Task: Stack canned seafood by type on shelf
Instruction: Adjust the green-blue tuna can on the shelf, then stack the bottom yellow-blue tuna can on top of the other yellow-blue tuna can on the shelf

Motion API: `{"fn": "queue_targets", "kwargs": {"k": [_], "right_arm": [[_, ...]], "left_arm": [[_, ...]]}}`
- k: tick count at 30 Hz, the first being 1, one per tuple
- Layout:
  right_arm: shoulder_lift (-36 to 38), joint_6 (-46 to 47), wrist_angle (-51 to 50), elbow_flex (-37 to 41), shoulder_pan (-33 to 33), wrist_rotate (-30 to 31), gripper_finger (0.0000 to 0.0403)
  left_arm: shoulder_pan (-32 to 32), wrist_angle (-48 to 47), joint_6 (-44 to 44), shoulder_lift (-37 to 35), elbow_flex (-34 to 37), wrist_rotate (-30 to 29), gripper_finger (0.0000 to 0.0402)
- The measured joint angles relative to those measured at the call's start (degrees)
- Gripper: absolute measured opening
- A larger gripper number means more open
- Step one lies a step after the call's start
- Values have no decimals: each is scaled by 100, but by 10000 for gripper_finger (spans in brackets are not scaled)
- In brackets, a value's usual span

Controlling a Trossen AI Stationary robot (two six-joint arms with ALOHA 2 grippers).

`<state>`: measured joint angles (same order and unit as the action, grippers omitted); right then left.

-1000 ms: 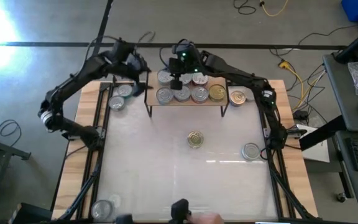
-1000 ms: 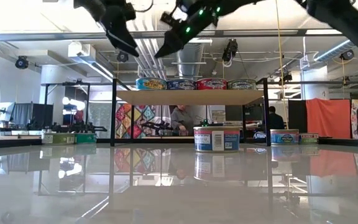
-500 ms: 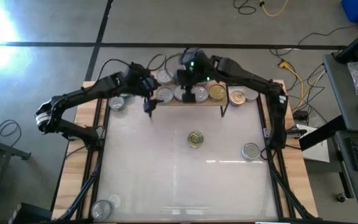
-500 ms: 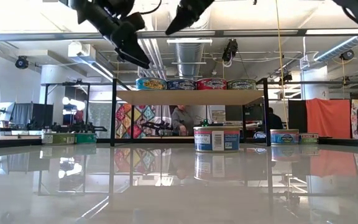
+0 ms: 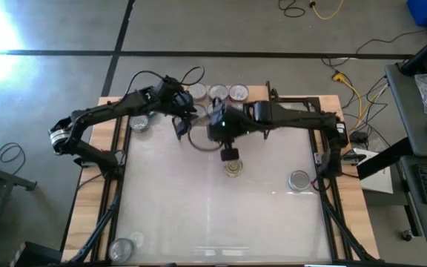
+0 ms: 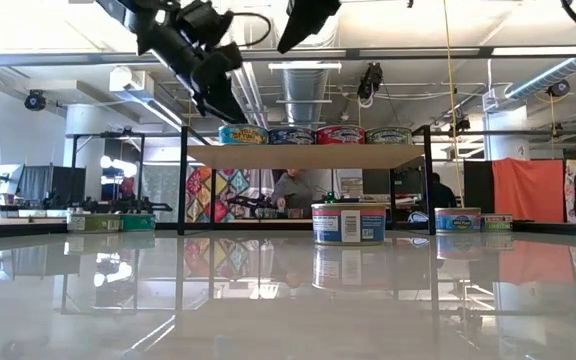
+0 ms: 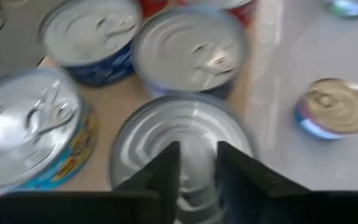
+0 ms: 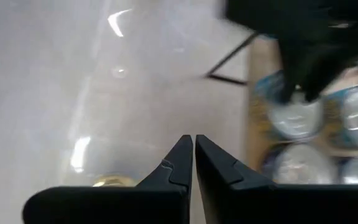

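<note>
While shelf (image 6: 308, 156) holds tins (image 6: 315, 135), right end effector (image 8: 194, 149) together, left (image 7: 194, 163) slightly apart.

Shiny metal tins (image 7: 185, 53) with ribbed lids sit on a matt light-wood shelf (image 6: 308, 156); the white tabletop (image 6: 288, 300) is glossy, mirror-like.

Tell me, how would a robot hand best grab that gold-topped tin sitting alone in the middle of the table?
Probably from straight above, fingers either side of its round wall. The gold-topped tin stands upright on the table with nothing touching it, and its lid offers only a ring-pull tab to pinch. The right gripper, fingers together, hangs well above it, off to one side, and would have to open first.
</note>
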<state>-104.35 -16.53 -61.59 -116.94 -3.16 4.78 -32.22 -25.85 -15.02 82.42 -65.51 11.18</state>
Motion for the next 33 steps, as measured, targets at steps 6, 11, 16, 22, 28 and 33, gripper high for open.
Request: {"fn": "queue_targets", "kwargs": {"k": [6, 11, 16, 22, 28, 33], "right_arm": [[12, 976, -318, 232, 665, 786, 13], [12, 1618, -374, 326, 1192, 1037, 13], [12, 2283, -378, 347, 1625, 1057, 13], [12, 2939, -360, 409, 2162, 1248, 13], [12, 3394, 145, 788, 2613, 1391, 13], [12, 3536, 956, 1442, 2967, 1383, 13]], "left_arm": [[-49, 85, 58, 200, -57, -571, 10], [-53, 81, 58, 202, -59, -582, 6], [-49, -12, 14, 22, -42, -839, 6], [141, -24, 225, -591, -42, -713, 6], [1326, -279, 816, -1588, -8, -468, 6], [3601, -285, 1981, -2241, 622, -762, 2]]}}
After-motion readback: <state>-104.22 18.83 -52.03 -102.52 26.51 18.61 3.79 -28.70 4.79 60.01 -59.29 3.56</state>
